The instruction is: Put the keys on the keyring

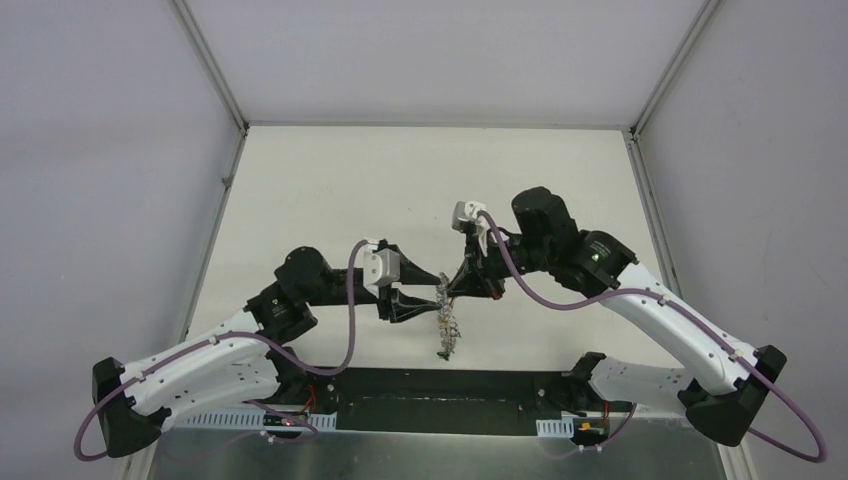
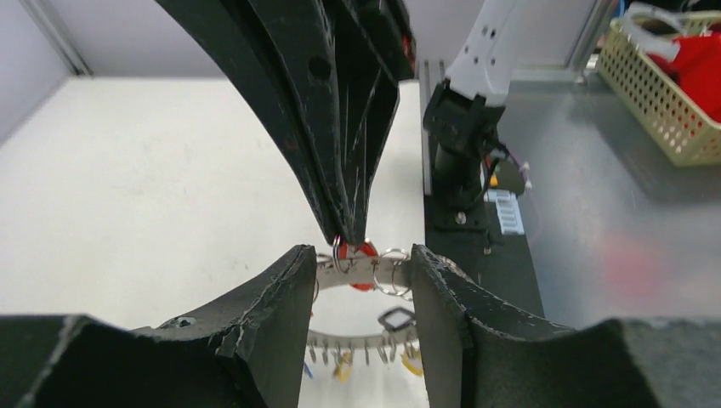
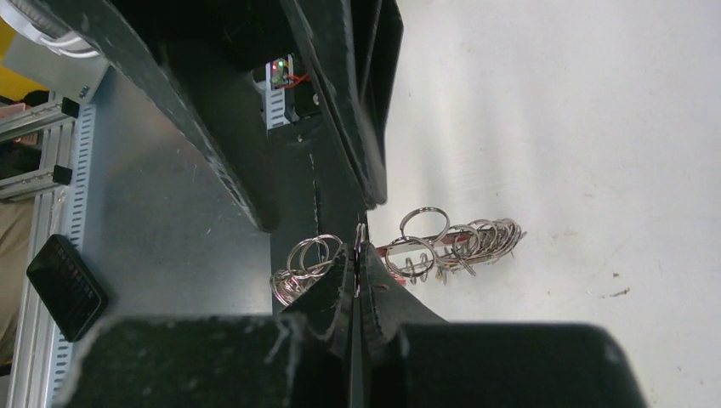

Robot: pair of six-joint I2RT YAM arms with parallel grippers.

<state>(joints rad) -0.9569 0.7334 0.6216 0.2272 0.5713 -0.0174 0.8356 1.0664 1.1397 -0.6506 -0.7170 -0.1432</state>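
Handover looks like the step in hand. Both grippers meet at the keyring (image 2: 366, 274), which hangs in the air over the middle of the table (image 1: 330, 200), closer to the near edge than the far one.

The right gripper (image 2: 349, 229) is squeezed tight. Its tips pinch the top edge of the keyring, right by a red tag (image 2: 364, 250). I cannot tell if it pinches the big ring itself or one of the small silver rings on it.

The left gripper (image 2: 361, 262) reaches in from the left with its fingers (image 2: 281, 314) apart. The band of the keyring runs across the gap between them, so I think it is not squeezing.

Some keys (image 2: 343, 367) with yellow and blue tags already hang from the low side of the keyring, under both grippers.

Next, I think the left gripper must close on the keyring and take it over. Until then, the right one must hold the keyring up and steady so it does not swing.
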